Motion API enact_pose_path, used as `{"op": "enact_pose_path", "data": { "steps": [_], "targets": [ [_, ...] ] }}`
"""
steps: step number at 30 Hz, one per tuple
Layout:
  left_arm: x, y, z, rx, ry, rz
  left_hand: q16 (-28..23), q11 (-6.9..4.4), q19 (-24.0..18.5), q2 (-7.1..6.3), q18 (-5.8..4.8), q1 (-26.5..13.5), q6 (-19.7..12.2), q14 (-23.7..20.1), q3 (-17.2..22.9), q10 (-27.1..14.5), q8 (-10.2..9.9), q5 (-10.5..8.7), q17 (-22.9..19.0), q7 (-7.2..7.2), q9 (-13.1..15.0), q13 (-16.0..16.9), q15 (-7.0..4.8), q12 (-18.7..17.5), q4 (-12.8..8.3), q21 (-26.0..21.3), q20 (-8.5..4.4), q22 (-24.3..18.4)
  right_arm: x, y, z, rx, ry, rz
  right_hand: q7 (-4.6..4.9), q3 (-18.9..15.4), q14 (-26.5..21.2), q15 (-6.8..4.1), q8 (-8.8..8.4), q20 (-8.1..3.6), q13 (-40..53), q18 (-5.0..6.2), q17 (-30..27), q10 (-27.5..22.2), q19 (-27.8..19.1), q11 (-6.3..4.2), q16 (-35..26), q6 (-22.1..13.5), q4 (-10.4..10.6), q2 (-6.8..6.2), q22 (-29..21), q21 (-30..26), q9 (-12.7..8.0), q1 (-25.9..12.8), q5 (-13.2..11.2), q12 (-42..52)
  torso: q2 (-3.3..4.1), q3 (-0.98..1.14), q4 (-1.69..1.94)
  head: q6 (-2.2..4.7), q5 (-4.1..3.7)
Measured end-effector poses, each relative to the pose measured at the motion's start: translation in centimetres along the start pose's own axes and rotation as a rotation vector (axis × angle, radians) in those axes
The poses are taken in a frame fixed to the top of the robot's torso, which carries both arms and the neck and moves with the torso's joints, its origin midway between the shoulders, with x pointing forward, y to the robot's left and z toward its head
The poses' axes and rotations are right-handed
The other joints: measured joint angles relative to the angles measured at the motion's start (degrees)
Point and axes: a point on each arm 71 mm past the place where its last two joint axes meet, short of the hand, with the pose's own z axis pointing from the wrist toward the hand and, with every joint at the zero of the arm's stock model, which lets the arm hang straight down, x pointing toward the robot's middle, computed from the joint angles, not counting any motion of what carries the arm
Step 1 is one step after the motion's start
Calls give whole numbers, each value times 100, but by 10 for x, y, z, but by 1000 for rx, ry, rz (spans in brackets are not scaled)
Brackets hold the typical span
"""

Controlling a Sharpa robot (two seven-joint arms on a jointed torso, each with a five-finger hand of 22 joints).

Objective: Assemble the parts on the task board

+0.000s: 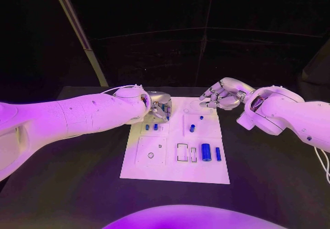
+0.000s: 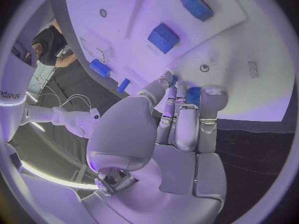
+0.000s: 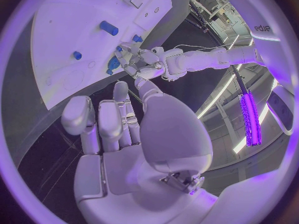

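The task board [image 1: 175, 169] lies in the middle of the black bench [image 1: 68, 191], long axis running near to far, and the blue parts are spread over it: a large cylinder [image 1: 205, 152] and a slimmer bar [image 1: 218, 153] sit side by side near the board's right edge, a short peg [image 1: 191, 128] stands further off in the middle, and two small pegs [image 1: 151, 127] lie close together towards the left, just near of the left hand. The left hand [image 1: 157, 106] is down over the far left part of the board, its fingers [image 2: 176, 115] drawn together with the tips close to the surface; in the left wrist view a small blue part [image 2: 192, 95] shows between the fingertips, and it looks pinched there, though how firm the hold is I cannot tell. The right hand [image 1: 223, 95] hangs above the board's far right corner, apart from the surface, fingers loosely curled and nothing in them. The step in hand seems to be the left hand seating or picking a small part at the far left of the board, with most pieces not yet assembled. The next move calls for a steady vertical press or lift with the part kept square to its hole, while the right hand stays out of the way.
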Motion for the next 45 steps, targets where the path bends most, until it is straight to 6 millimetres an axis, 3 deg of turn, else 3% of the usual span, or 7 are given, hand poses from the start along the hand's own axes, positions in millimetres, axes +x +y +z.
{"op": "enact_pose_path", "data": {
  "steps": [12,17,24,36,45],
  "targets": [
    [1,0,2,-6,17,0,0,-11,20,28,-1,-28,48,0,47,75,-47,0,-61,-8,-15,-4,0,-71,16,25,20,35,0,0,0,-1,0,0,0,0,0,0,0,0,1,0,-1,0,0,0,0,0,0,0,0,0,0,0,20,0,-4,1,5,-12,-4],
    [1,0,2,-10,21,0,0,-20,48,234,-1,67,113,7,250,204,-107,-31,-70,15,-28,-4,-7,-154,4,128,-8,111,0,0,0,-1,1,0,0,0,0,0,0,0,1,0,-1,0,0,0,0,0,0,0,0,0,0,0,20,0,-4,1,5,-11,-9],
    [1,-1,2,-8,19,0,0,-41,102,374,0,172,212,21,506,349,-130,-49,-65,35,-39,0,-22,-253,-44,278,-29,243,0,0,0,-2,1,0,0,0,0,0,0,0,0,0,-1,0,0,0,0,0,0,0,0,0,0,0,19,0,-4,1,5,-1,-17],
    [4,7,-14,8,-13,-28,0,-21,124,349,0,148,242,21,618,410,-220,-49,-92,24,-35,-13,-22,-404,-80,338,-41,307,0,0,0,-3,0,0,0,0,0,0,0,0,1,0,-2,0,0,0,0,0,0,0,1,0,0,0,19,0,-12,0,14,35,-29],
    [-8,9,-28,18,-65,-61,0,-21,123,323,0,122,242,21,625,409,-246,-49,-105,24,-33,-13,-21,-438,-86,338,-41,307,0,0,0,-2,-1,0,0,0,0,0,0,0,1,0,-3,0,0,0,0,0,0,0,1,0,0,0,19,0,-12,2,19,64,2]
  ]
}}
